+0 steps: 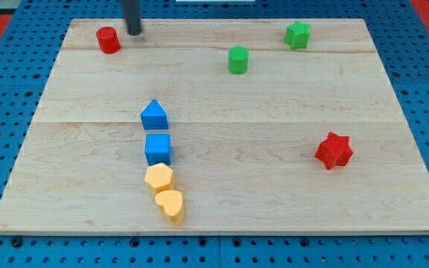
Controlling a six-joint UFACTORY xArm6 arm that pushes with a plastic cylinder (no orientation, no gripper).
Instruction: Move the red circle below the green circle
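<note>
The red circle (109,39) stands near the top left corner of the wooden board (222,89). The green circle (237,59) stands right of the middle near the view's top. My tip (135,32) is just right of the red circle, a small gap apart, and far to the left of the green circle.
A green star (298,35) sits at the top right. A red star (334,150) sits at the right. A blue triangular block (154,115), a blue cube (158,149), a yellow hexagon (159,179) and a yellow heart (170,205) form a column at lower left.
</note>
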